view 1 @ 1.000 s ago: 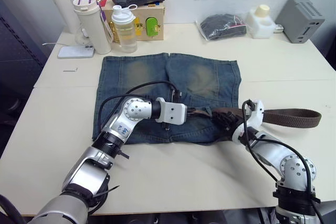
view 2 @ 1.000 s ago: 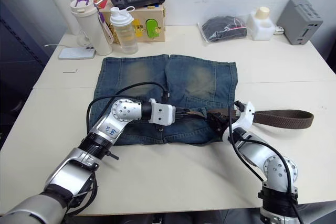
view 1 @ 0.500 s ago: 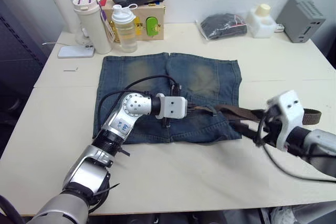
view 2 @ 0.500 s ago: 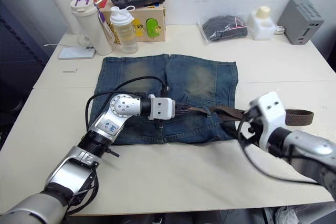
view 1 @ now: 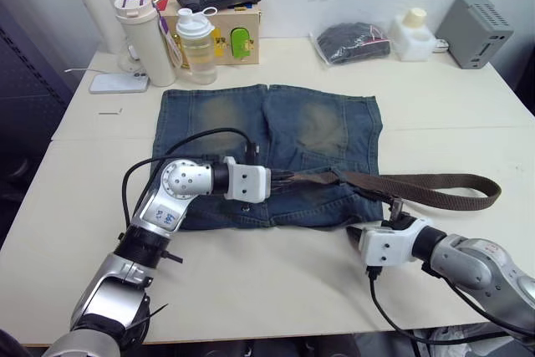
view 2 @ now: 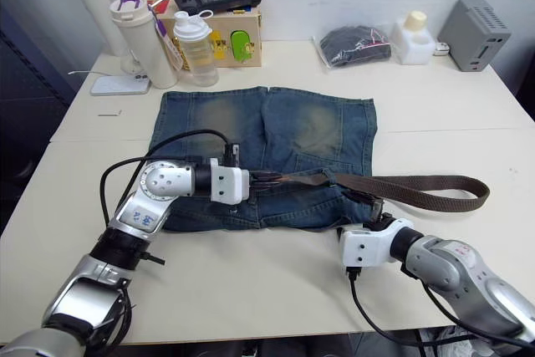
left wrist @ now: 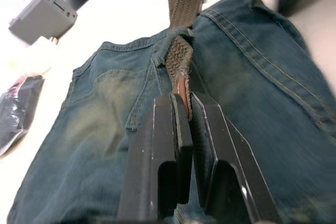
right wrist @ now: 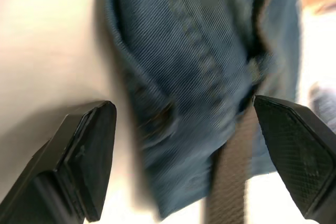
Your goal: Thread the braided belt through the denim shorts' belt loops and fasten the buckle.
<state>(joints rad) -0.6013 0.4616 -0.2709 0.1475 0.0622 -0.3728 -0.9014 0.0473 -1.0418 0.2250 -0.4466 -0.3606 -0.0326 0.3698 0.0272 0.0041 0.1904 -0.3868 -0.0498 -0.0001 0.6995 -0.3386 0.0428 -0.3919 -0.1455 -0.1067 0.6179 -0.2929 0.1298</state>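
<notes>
Pinching the braided belt's point(left wrist: 185, 3) leather tip point(left wrist: 181, 88) between its two fingers, the left gripper point(left wrist: 184, 109) sits over the denim shorts point(view 1: 276, 135); just ahead of the fingertips the strap passes under a belt loop point(left wrist: 177, 43). Right gripper point(right wrist: 191, 129) released, fingers spread wide, shorts' edge and strap between them.

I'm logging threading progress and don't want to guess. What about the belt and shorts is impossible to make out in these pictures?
- The buckle: not identifiable on the braided belt in the head views.
- How many belt loops are threaded: too small on the denim shorts; the left wrist view shows one.
- Belt tip: partly covered, pinched by the left gripper.
- The open right gripper's wrist view: shorts and belt blurred.
</notes>
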